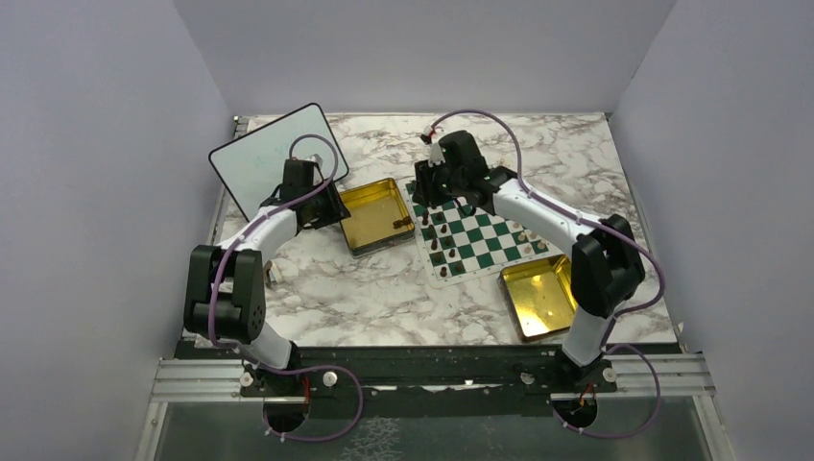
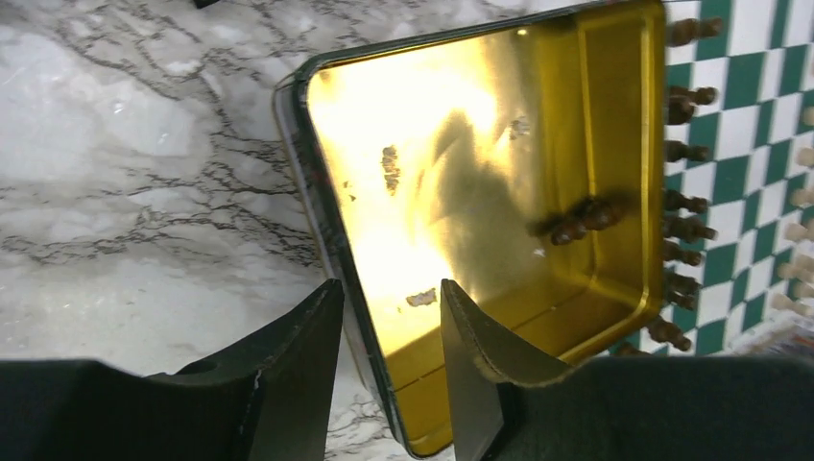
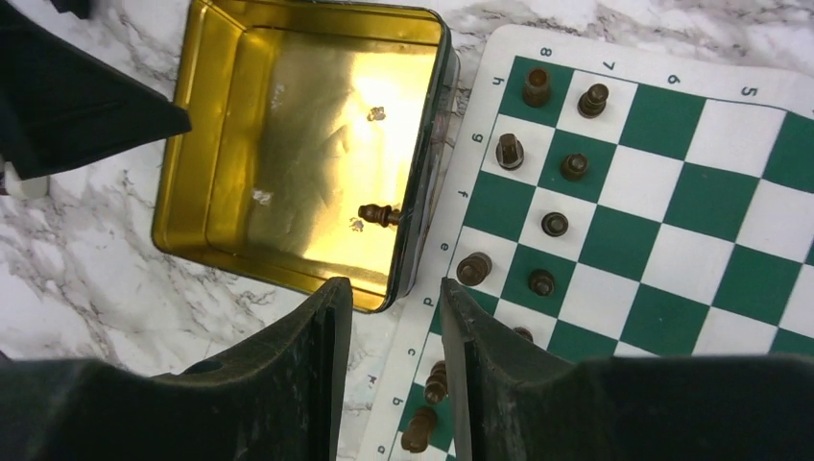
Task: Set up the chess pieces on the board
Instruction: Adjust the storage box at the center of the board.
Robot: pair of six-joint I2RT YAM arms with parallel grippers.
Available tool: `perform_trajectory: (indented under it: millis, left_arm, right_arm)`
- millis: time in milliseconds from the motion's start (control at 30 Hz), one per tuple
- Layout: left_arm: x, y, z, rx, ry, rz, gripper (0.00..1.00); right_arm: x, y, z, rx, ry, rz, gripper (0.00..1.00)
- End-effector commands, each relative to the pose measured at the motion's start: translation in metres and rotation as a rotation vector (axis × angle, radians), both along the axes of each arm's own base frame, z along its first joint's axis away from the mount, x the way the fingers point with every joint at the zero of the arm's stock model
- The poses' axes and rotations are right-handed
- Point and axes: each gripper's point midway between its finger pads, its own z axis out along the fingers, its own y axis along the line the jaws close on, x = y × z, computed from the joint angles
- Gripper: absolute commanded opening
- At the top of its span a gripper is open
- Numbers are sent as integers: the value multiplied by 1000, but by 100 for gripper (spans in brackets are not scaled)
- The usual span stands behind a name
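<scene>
both grippers hang with fingers apart at the gold tin beside the chess mat.

the green-and-white chess mat [image 1: 480, 252] lies skewed on the marble table [image 1: 384, 288], with one gold tin [image 1: 370, 211] just beside its left edge and a second gold tin [image 1: 538, 298] at its near corner. dark brown chess pieces [image 3: 554, 224] stand on ranks 7 and 8 nearest the first tin, and cream pieces [image 2: 802, 230] stand further across. one dark piece [image 3: 379, 213] lies on its side inside that tin. the left gripper [image 2: 389, 327] is released and the tin's rim shows between its fingers; contact cannot be told. the right gripper [image 3: 394, 317] is released and empty over the tin's corner and the mat's border. a whiteboard [image 1: 274, 154] lies far left.
</scene>
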Motion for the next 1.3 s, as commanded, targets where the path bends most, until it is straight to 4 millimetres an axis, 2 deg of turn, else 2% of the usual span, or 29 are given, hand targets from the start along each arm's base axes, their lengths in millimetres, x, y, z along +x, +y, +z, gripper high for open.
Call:
perform_trajectory:
  millis: [0,233,533,833,967,1100,1200,1267]
  left_arm:
    - [4,20,-14,147,37,60,42]
    - [4,20,-19,203,54,57,42]
    - [4,18,-25,236,80,-11,37]
    - [-3,18,-28,264,106,-74,19]
    - [-9,21,-23,303,108,-134,10]
    - [-18,27,-14,372,97,-239,5]
    - [-24,30,-5,439,28,-385,0]
    - [-27,32,0,473,-11,-436,0]
  right_arm:
    - [-8,-4,34,49,-85,19,44]
    - [-12,-11,47,64,-131,14,44]
    - [-13,-12,52,66,-146,15,44]
    - [-15,-18,46,41,-147,9,44]
    - [-17,-21,47,37,-151,8,44]
    - [-20,-23,54,43,-169,7,44]
    - [-22,-24,59,55,-182,12,44]
    - [-24,-24,61,64,-188,19,44]
